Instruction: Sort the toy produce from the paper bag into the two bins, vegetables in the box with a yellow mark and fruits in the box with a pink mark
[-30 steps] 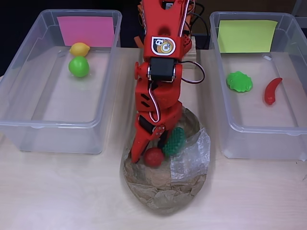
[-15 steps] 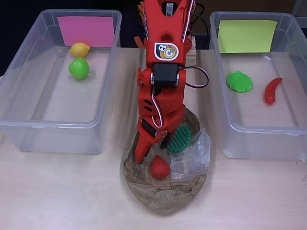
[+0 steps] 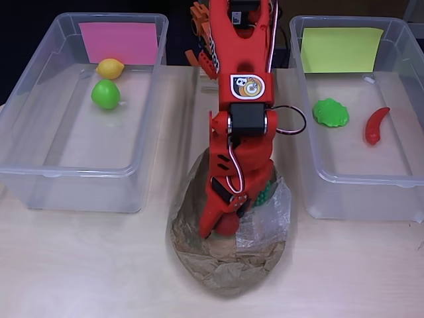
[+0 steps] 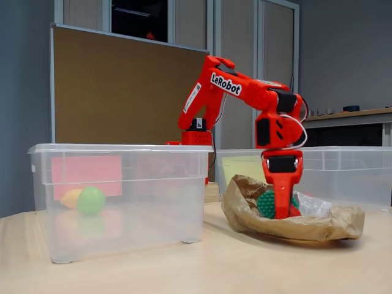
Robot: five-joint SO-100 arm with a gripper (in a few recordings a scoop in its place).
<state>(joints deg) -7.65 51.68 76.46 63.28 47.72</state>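
Red toy half hidden under pincer

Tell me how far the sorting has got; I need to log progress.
Done: a lemon and a green fruit lie in the pink-marked bin; a leafy green and a red chili in the yellow-marked bin. In hand: the gripper is down in the paper bag at a red piece; grip unclear. Left: that and a bumpy green piece.

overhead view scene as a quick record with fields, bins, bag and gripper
pink-mark bin: yellow lemon, green round fruit
yellow-mark bin: green leafy vegetable, red chili
paper bag: red toy and green bumpy toy, both partly hidden by the arm
gripper: down in the bag at the red toy; grip state unclear
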